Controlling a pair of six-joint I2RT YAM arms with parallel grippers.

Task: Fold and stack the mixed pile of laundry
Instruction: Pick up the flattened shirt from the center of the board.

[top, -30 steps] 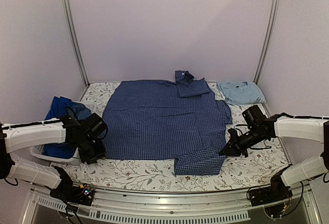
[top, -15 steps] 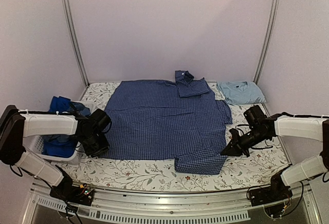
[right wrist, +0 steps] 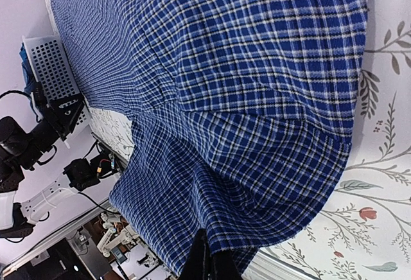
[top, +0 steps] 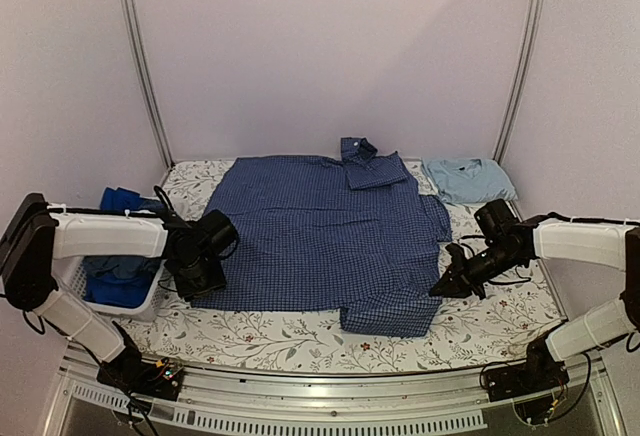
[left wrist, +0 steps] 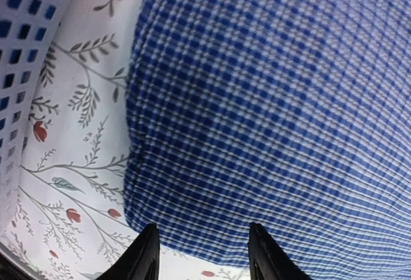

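The dark blue checked shirt (top: pixel 320 231) lies spread flat mid-table, with a folded flap at its near right (top: pixel 385 311). My left gripper (top: pixel 203 281) hovers over the shirt's near left corner (left wrist: pixel 257 100). In the left wrist view it is open (left wrist: pixel 202 257), with nothing between its fingers. My right gripper (top: pixel 440 289) is shut (right wrist: pixel 207 264) on the shirt's near right edge (right wrist: pixel 257 132), and a ridge of cloth runs up to its tips. A folded light-blue shirt (top: pixel 467 178) rests at the back right. Brighter blue garments (top: pixel 118 201) sit in the basket.
The white perforated basket (top: pixel 125 304) stands at the left, close beside my left arm, and its wall (left wrist: pixel 26 36) shows in the left wrist view. A floral sheet (top: pixel 280 341) covers the table. Metal uprights (top: pixel 140 66) flank the back wall.
My left arm swung right from the basket to the shirt's near left corner, and its jaws widened. The right gripper shifted slightly, still shut.
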